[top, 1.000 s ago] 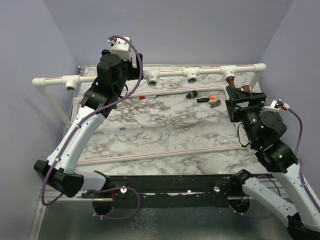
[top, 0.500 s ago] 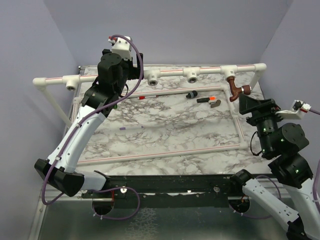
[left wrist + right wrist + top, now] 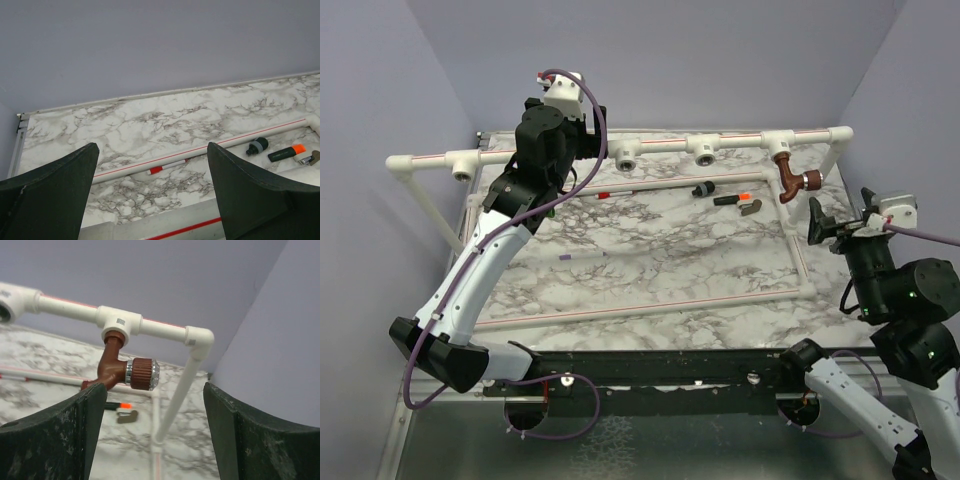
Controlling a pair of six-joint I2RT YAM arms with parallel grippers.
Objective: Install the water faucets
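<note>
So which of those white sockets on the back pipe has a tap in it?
The rightmost socket, by the pipe's corner: a reddish-brown tap hangs from it. The others in view show empty holes.

Reddish-brown faucet (image 3: 112, 366) (silvery ring near its end), white pipes (image 3: 67, 307) striped red, white table (image 3: 670, 255) veined grey, lavender walls (image 3: 720, 60).

Glossy brown plastic faucet (image 3: 112, 367), smooth marble-look table (image 3: 650, 250).

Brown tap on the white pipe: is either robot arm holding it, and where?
Neither. The left end effector and the right end effector are open and empty; the reddish-brown faucet hangs from its T-fitting, untouched.
</note>
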